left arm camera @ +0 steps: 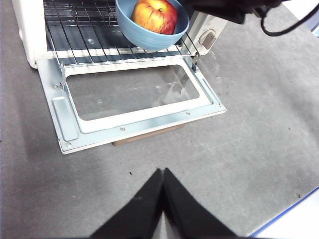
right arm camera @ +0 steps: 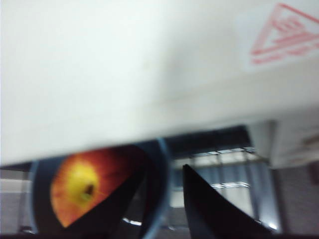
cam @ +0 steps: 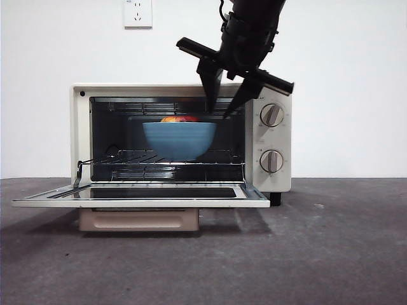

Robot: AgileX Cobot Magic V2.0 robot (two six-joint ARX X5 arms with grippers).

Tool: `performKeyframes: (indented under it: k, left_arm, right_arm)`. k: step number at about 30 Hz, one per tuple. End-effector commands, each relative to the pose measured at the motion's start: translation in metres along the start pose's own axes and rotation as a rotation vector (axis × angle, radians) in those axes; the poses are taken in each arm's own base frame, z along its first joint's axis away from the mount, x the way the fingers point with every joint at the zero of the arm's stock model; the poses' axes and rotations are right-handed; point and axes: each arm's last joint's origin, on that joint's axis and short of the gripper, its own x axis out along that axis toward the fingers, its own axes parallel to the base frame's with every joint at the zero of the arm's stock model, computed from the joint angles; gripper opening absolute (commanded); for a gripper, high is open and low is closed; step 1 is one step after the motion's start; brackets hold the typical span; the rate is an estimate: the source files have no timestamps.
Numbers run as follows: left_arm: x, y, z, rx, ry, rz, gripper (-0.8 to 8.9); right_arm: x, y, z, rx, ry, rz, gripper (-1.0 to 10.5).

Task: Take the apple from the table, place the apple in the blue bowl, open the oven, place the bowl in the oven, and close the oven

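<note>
Plain white wall out back, dark grey table [cam: 331,254] below. On my feed the oven [cam: 181,136] has its door [cam: 140,194] dropped flat, blue bowl [cam: 179,139] on the rack with the apple [left arm camera: 154,15] inside. Right gripper [cam: 219,111] hangs at the cavity's 1 o'clock, jaws spread, nothing held. Left gripper [left arm camera: 162,172] is pinched closed, empty, above the table.

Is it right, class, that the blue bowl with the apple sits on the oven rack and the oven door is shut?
One thing is wrong: the oven door is open, lying flat, as the front view shows. The blue bowl with the apple does sit on the rack.
</note>
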Motion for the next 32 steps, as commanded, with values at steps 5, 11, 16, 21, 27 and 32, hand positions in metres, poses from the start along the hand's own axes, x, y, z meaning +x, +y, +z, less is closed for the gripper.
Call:
performKeyframes:
  k: [5,11,16,21,27,32]
  left_arm:
    - [0.001,-0.001,0.007,0.029,-0.035,-0.008,0.06]
    - [0.021,0.005,0.016,0.029,0.005,0.001,0.06]
    - [0.053,0.02,0.021,-0.025,-0.015,0.026,0.06]
    - [0.079,0.041,0.02,-0.084,-0.001,0.081,0.06]
    - [0.099,0.074,0.021,-0.169,0.02,0.144,0.06]
    - [0.119,0.105,0.02,-0.239,0.039,0.146,0.06]
  right_arm:
    - [-0.043,0.012,0.011,-0.214,-0.053,0.059,1.2]
    - [-0.103,0.01,0.011,-0.494,-0.049,0.07,1.2]
    - [-0.148,0.002,0.002,-0.644,-0.005,0.06,1.2]
    - [-0.183,-0.007,-0.008,-0.691,-0.012,0.088,1.2]
    - [-0.203,-0.035,-0.03,-0.705,-0.02,0.12,1.2]
    - [-0.205,-0.069,-0.057,-0.713,0.002,0.122,1.2]
